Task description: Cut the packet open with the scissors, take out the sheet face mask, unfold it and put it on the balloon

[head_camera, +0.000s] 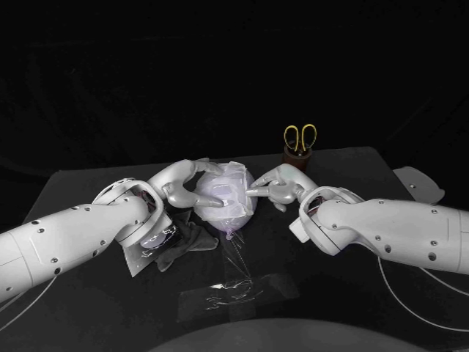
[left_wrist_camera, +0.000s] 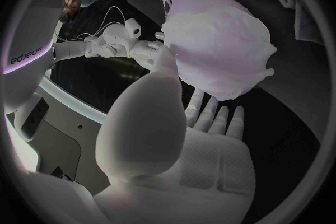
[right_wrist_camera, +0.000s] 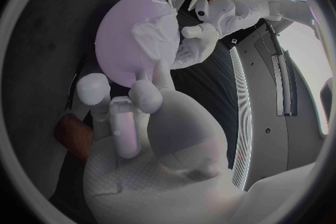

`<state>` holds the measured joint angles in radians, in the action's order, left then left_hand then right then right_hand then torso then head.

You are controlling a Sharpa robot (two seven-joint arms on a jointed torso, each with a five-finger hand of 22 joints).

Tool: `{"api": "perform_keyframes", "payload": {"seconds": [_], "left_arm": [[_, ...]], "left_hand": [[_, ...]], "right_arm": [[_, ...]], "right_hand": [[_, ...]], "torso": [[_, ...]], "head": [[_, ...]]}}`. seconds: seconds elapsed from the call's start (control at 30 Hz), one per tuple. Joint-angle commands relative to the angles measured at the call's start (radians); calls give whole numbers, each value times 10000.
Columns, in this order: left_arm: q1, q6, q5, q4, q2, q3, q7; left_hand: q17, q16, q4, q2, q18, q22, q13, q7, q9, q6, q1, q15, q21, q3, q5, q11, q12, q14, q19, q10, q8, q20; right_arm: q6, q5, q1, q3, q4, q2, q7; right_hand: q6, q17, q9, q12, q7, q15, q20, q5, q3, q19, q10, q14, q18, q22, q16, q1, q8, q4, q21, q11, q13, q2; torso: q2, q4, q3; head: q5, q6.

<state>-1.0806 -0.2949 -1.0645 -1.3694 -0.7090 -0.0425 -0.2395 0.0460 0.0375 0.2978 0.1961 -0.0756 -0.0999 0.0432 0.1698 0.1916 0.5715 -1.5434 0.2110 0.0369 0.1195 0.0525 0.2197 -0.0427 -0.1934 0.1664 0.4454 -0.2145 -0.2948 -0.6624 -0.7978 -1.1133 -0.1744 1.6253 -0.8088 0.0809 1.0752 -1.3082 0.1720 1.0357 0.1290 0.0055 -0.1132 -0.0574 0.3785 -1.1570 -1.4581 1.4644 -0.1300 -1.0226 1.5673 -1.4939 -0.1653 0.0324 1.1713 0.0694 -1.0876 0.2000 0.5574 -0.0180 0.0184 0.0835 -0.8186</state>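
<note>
A pale lilac balloon stands upright at the table's middle, and the white sheet mask is draped over its top and front. My left hand cups the balloon's left side, its thumb lying on the mask. My right hand is on the right side, thumb and finger pinching the mask on the balloon's front. The left hand holds the balloon between thumb and fingers, and the right hand grips the mask's edge. The yellow-handled scissors stand in a brown holder behind the right hand.
Crumpled grey material, whether packet or cloth I cannot tell, lies under my left forearm. A clear plastic stem and base run from the balloon toward the table's front. A white object sits at the table's right edge.
</note>
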Motion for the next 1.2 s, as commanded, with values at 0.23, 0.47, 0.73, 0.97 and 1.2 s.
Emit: {"api": "perform_keyframes", "payload": {"seconds": [0.23, 0.47, 0.73, 0.97, 1.2], "left_arm": [[17, 267, 29, -49, 25, -19, 27], [17, 272, 30, -45, 33, -19, 27], [17, 282, 31, -40, 32, -19, 34], [17, 286, 31, -39, 25, -19, 41], [17, 291, 39, -34, 16, -19, 45]], "left_hand": [[19, 55, 17, -131, 106, -8, 17, 823, 19, 107, 24, 13, 10, -74, -15, 7, -20, -75, 89, 82, -38, 17], [19, 55, 17, -131, 106, -8, 17, 823, 19, 107, 24, 13, 10, -74, -15, 7, -20, -75, 89, 82, -38, 17], [20, 55, 16, -154, 102, -13, 18, 826, 22, 120, 25, 17, 14, -88, -16, 10, -21, -78, 101, 95, -43, 19], [20, 55, 16, -154, 102, -13, 18, 826, 22, 120, 25, 17, 14, -88, -16, 10, -21, -78, 101, 95, -43, 19], [20, 55, 16, -154, 102, -13, 18, 826, 22, 120, 25, 17, 14, -88, -16, 10, -21, -78, 101, 95, -43, 19]], "right_arm": [[-8, -598, 13, -1, -39, 204, 262], [-235, -721, 14, -1, -151, 294, 331], [-517, -599, 15, -1, -145, 315, 66], [-627, -443, 23, -1, -17, 229, -273], [-871, -319, 45, -1, 277, -2, -583]], "right_hand": [[472, -2626, 184, 5351, -199, -235, 150, 59, 32, -146, -1127, 1064, 58, -186, 35, -373, -283, -401, 175, -334, -4832, 107], [779, -2626, 346, 5351, -405, -387, 280, 73, 24, -260, -1127, 1064, 92, -383, 35, -540, -516, -657, 306, -515, -4832, 327], [1053, -2626, 615, 5351, -710, -634, 474, 80, -173, -402, -1127, 1064, 133, -609, 35, -922, -862, -1146, 459, -797, -4832, 664], [1105, -2626, 896, 5351, -718, -682, 541, 79, -244, -456, -1127, 1064, 160, -716, 35, -946, -1150, -1472, 525, -822, -4832, 847], [1016, -2626, 1407, 5351, -744, -721, 585, 80, -518, -468, -1127, 1064, 170, -800, 35, -848, -1537, -1854, 560, -855, -4832, 935]], "torso": [[6, -12, -2], [2, -6, -3], [2, -11, 5], [-1, -12, 10], [0, -12, 12]], "head": [[-27, -60], [-19, -88], [-5, -119], [3, -123], [29, -159]]}}
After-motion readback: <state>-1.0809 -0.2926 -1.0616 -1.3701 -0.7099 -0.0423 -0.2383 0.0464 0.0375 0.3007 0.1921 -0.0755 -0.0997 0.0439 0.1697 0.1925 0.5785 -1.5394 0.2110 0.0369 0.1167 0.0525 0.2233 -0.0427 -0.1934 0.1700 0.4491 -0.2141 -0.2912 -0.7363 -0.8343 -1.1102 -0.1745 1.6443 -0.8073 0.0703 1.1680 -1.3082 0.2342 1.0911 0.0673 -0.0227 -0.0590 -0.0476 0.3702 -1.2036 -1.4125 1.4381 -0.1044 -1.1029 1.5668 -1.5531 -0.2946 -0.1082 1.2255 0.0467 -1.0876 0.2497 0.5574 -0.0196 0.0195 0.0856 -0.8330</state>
